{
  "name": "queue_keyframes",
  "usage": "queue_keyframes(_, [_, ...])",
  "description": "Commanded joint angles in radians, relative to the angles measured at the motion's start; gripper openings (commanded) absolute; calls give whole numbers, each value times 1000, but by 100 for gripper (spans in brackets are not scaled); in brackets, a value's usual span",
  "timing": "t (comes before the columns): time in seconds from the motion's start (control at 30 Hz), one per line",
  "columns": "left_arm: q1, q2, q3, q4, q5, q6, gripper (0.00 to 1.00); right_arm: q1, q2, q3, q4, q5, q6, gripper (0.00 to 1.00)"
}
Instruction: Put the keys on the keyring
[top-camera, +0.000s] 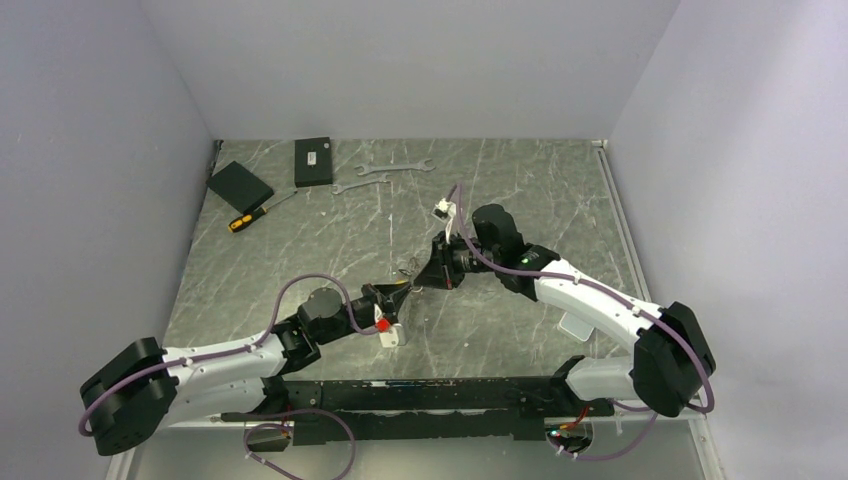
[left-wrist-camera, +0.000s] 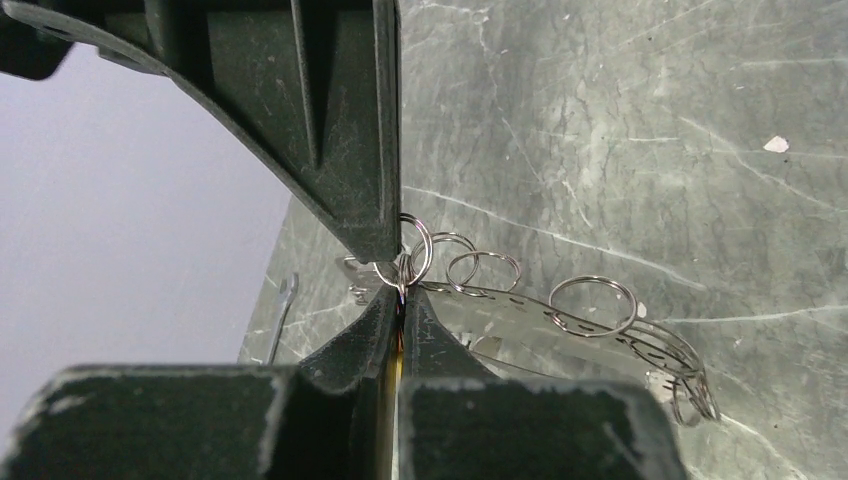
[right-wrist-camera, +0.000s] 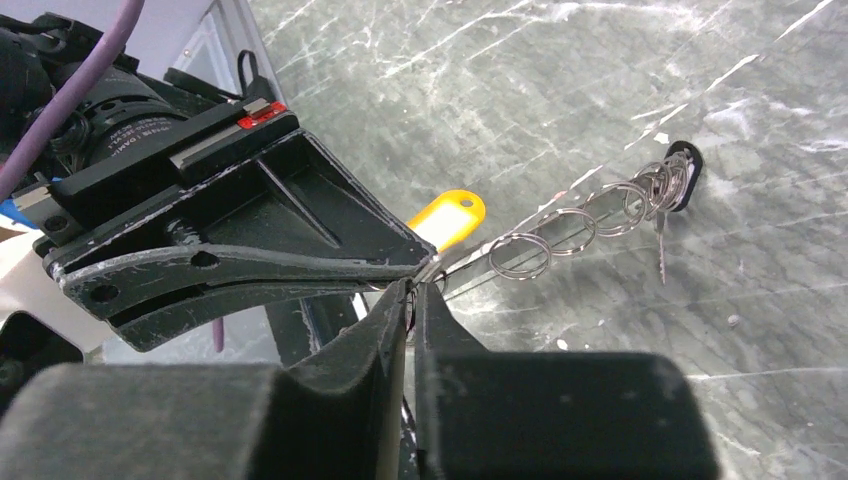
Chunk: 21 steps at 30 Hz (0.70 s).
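Looking down from above, the two arms meet nose to nose over the grey table (top-camera: 520, 190). The keyring (top-camera: 405, 266) is a small silvery tangle right where they meet, too small there to make out in detail. The left gripper (top-camera: 402, 291) reaches the keyring from the near side, the right gripper (top-camera: 424, 279) from its right. Well beyond the keyring, toward the back wall, lie two wrenches (top-camera: 395, 167), a screwdriver (top-camera: 250, 216) and two black boxes (top-camera: 313, 162).

From the left wrist, the left gripper (left-wrist-camera: 401, 298) has its fingers pressed tight together with a sliver of yellow between them. The keyring (left-wrist-camera: 560, 318) starts just past their tips, a thin slotted metal band carrying several small rings (left-wrist-camera: 590, 305). The right gripper's tip bears on the nearest of those rings from above.

From the right wrist, the right gripper (right-wrist-camera: 412, 292) is closed down to a slit, its tips on the keyring's end wire, which looks pinched there. A yellow tag (right-wrist-camera: 450, 214) sticks out of the left gripper's closed tip, just beside that end of the keyring. At the keyring's far end hangs a dark-headed key (right-wrist-camera: 686, 160).
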<state>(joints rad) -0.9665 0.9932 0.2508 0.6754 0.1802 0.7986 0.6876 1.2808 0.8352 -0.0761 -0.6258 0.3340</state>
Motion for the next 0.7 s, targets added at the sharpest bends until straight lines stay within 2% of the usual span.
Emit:
queue_keyframes(0.0, [-6,5,16,84,-5,-16,0,16,-11,55,-15,43,-36,4])
queue_keyframes(0.07, [-6,7,14,92,-11,-21,0,19,-4,57,-17,40,-36,0])
queue_keyframes(0.27, [-6,-2,15,76,-21,-28,1,30,20,66,-14,24,-32,0])
queue_keyframes(0.33, [-6,-9,15,61,-24,-32,10,34,22,69,-12,22,-33,0])
queue_keyframes(0.37, [-6,-15,17,45,-22,-36,18,36,22,72,-11,25,-33,0])
queue_keyframes(0.43, [-7,-35,26,-12,-7,-46,28,39,16,77,-11,31,-37,0])
queue_keyframes(0.5, [-9,-73,42,-108,8,-57,33,41,7,83,-8,42,-41,0])
queue_keyframes(0.57, [-12,-117,36,-128,8,-91,37,41,2,91,-6,51,-48,0])
queue_keyframes(0.67, [-12,-170,33,-146,1,-129,38,42,4,106,-1,53,-52,0])
